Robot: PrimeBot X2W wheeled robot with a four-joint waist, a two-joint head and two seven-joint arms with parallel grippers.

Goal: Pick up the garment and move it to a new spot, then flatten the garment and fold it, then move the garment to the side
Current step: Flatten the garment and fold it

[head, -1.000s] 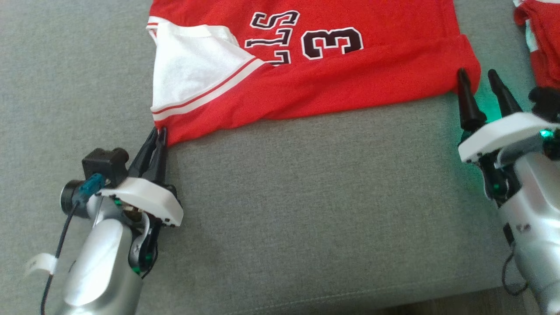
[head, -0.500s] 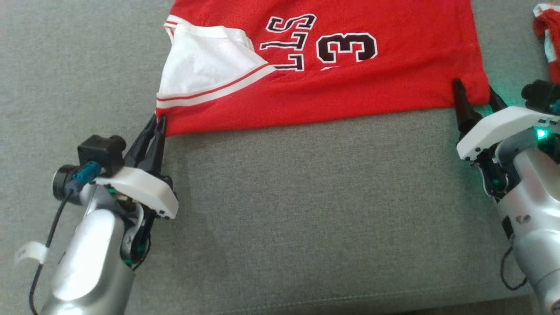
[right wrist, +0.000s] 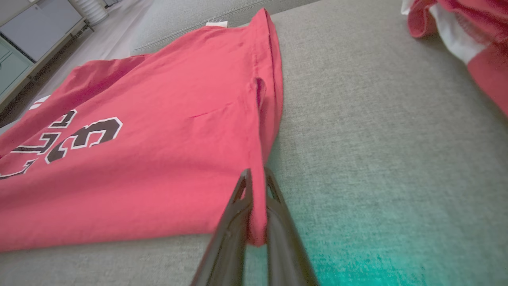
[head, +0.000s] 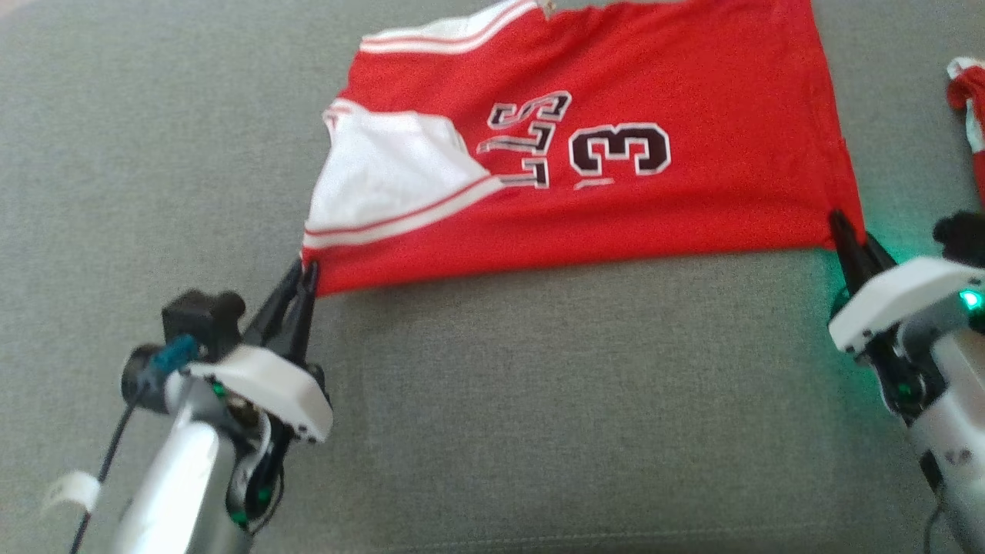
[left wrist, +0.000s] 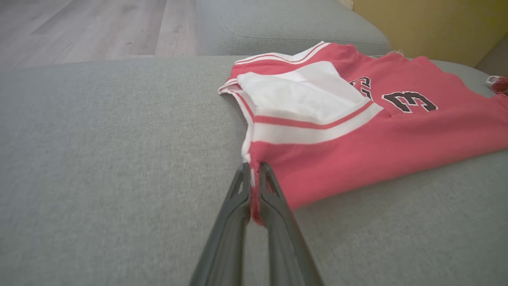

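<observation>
- garment (head: 654, 208): red jersey, spread mostly flat across the upper middle of the head view, on the grey cushion (head: 539, 400). Near edge runs left to right, slightly taut-looking.
- left gripper (head: 304, 269), lower left of head view: jaws pressed together, pinching the jersey's near-left corner. Left wrist view confirms red cloth between the tips (left wrist: 254, 169).
- right gripper (head: 853, 235), right edge of head view: jaws nipped on the near-right corner. Hem sits between the tips in the right wrist view (right wrist: 258, 174).
- Step, my read: flatten/fold stage. Both near corners are held, either for a smoothing tug or the start of a fold; can't tell which.
- Next move likely needs both arms travelling together with even tension. Keep both pinches so neither corner slips and no new creases form.
- Jersey: thin limp knit, white sleeve panel (head: 377, 173) with red stripe lying folded over the front, black "3" (head: 619, 148) outlined white.
- Small vertical pucker near the right hem (right wrist: 260, 91).
- Cushion: coarse grey weave, probably drags on cloth.
- Fingers long, dark, tapered.
- Another red-white garment (head: 969, 100) bunched at right edge, apart.
</observation>
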